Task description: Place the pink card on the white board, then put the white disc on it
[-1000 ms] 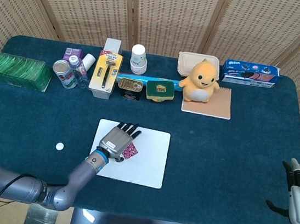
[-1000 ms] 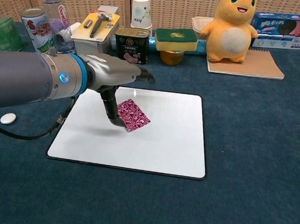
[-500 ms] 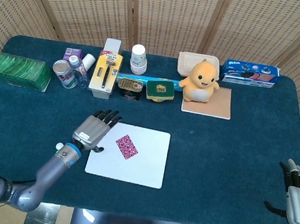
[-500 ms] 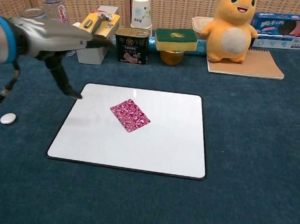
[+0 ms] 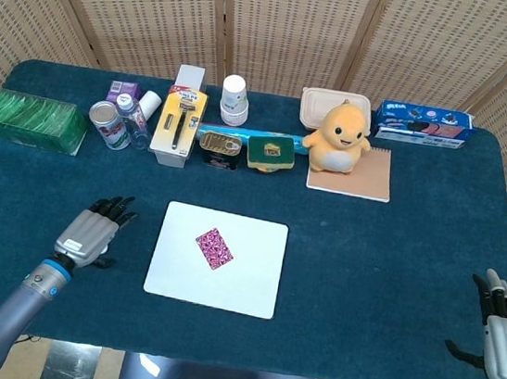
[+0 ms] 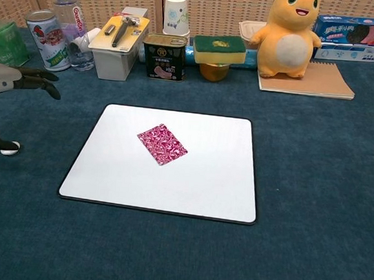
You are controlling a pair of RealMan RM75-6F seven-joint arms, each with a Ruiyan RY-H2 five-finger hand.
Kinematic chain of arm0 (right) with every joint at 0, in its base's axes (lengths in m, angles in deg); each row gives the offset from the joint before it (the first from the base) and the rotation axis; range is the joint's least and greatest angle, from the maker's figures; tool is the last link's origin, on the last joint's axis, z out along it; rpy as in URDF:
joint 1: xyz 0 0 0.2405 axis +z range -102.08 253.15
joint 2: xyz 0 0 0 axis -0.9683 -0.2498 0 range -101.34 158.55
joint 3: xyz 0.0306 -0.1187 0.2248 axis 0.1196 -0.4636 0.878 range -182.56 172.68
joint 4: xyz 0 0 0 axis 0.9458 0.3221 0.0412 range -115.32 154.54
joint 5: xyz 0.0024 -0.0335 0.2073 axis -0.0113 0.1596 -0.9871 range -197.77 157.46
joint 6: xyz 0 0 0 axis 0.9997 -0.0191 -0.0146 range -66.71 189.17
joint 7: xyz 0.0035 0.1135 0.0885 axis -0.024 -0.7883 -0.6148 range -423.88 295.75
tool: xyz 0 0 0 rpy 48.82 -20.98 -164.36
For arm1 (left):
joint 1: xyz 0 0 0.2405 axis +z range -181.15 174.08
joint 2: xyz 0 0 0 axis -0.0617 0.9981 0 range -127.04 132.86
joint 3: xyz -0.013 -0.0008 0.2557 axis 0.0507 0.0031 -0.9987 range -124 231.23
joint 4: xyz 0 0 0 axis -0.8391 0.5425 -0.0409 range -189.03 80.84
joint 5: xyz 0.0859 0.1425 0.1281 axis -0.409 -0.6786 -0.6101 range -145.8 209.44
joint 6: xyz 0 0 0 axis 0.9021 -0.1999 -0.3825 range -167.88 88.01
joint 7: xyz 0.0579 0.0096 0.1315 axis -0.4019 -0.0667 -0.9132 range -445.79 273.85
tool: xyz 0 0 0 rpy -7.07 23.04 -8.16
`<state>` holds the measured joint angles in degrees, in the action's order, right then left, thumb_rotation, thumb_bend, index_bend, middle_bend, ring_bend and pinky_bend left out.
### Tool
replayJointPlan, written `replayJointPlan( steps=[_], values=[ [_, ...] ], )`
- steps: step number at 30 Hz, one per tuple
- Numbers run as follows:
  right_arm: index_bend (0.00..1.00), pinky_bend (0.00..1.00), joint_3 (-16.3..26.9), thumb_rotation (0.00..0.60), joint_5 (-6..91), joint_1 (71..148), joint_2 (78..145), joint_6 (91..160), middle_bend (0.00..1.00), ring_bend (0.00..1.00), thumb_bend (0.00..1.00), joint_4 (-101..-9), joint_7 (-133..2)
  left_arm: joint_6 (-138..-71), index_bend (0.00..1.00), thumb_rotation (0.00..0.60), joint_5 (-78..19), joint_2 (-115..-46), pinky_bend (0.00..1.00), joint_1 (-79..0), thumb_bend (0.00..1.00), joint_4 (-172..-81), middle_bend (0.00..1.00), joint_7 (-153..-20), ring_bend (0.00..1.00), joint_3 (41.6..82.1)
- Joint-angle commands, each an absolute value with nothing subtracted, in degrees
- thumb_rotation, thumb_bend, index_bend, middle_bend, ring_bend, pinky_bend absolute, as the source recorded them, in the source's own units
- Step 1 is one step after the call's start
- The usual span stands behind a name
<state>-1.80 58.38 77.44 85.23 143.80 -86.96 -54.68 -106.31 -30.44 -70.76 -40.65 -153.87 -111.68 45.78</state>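
The pink patterned card lies flat on the white board, left of the board's middle. My left hand hovers left of the board with its fingers spread and nothing in it. In the head view it covers the white disc. The chest view shows the disc on the blue cloth, with the thumb tip right beside it. My right hand hovers at the table's near right corner, fingers apart and empty.
Along the back stand a green box, a can, a bottle, a razor box, a paper cup, tins, a yellow plush toy on a notebook and a biscuit box.
My left hand moved away from the pink card, leaving it on the board, and moved left off the board to above the white disc. The right hand stayed put.
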Motion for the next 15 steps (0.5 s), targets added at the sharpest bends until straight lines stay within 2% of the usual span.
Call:
replayJointPlan(
  steps=[1, 3, 9, 15],
  values=[
    [0.01, 0.0, -1.8, 0.6, 58.4, 77.4, 85.1, 143.7, 0.0, 0.0, 0.0, -87.0, -54.9, -106.2, 0.21, 0.6, -30.3, -71.7, 0.1, -38.9, 0.17, -151.9, 0.0, -110.3, 0.0, 45.7],
    [0.01, 0.0, -1.8, 0.6, 58.3, 77.4, 85.1, 143.6, 0.0, 0.0, 0.0, -87.0, -55.0, -105.5, 0.25, 0.6, -30.2, -72.1, 0.1, -38.5, 0.19, -151.0, 0.0, -109.7, 0.0, 46.1],
    [0.01, 0.0, -1.8, 0.6, 58.3, 77.4, 84.8, 143.7, 0.0, 0.0, 0.0, -87.2, -55.5, -104.1, 0.3, 0.6, -30.9, -73.2, 0.1, -37.3, 0.19, -148.9, 0.0, -109.0, 0.0, 46.7],
    [0.01, 0.0, -1.8, 0.6, 58.2, 77.4, 84.5, 143.6, 0.0, 0.0, 0.0, -87.4, -55.8, -102.3, 0.31, 0.6, -29.8, -74.1, 0.1, -37.0, 0.19, -146.6, 0.0, -108.7, 0.0, 48.4]
  ],
)
